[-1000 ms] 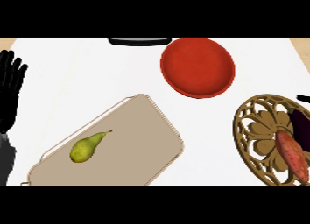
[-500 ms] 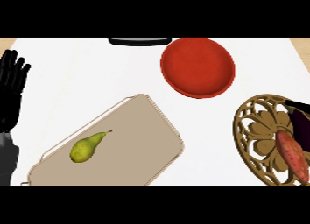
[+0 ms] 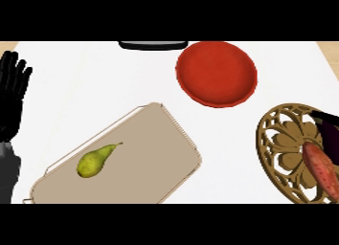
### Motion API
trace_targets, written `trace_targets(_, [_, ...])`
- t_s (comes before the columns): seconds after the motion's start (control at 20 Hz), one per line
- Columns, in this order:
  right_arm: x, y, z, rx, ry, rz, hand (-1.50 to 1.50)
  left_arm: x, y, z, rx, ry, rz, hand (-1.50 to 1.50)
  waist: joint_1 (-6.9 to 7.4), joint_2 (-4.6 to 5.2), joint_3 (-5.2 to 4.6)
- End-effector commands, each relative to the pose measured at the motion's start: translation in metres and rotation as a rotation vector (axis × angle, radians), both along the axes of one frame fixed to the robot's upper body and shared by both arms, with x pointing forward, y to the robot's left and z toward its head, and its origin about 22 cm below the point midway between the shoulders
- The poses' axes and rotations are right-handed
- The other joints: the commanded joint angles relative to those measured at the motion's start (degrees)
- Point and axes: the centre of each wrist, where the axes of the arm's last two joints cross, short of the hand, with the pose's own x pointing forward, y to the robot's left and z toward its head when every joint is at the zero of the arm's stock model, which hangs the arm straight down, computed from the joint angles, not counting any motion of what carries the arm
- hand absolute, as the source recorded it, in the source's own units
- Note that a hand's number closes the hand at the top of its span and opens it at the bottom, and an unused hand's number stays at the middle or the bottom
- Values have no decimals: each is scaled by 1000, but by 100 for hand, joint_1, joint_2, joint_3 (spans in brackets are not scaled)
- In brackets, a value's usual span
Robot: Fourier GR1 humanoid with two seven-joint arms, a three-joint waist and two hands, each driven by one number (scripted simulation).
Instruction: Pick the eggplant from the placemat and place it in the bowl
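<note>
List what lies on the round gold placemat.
An orange sweet potato and a dark purple eggplant lie on the placemat. They hide what is beneath them, and the view's edge cuts off the eggplant.

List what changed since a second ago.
The right hand, a sliver at the right edge, crept slightly inward above the eggplant; no hold is visible. The open left hand barely shifted. Eggplant, pear, bowl and placemat stayed put.

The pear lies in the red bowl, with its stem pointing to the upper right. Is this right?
Not quite. The head view shows the pear lying on the beige tray, not in the red bowl; its stem does point to the upper right.
</note>
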Motion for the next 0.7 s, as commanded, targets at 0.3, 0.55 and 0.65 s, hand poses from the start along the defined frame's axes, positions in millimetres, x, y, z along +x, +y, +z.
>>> trace_targets(0.3, [19,12,-6,49,-134,37,150,3,2,-5,7,2,-12,0,0,13,12])
trace_targets(0.55, [-4,-39,12,-141,-183,-110,150,2,-6,-10,-10,-3,-33,0,166,89,30])
trace_targets(0.65, [-11,-61,37,-252,-193,-212,150,6,-17,-3,-12,-25,-50,0,248,142,44])
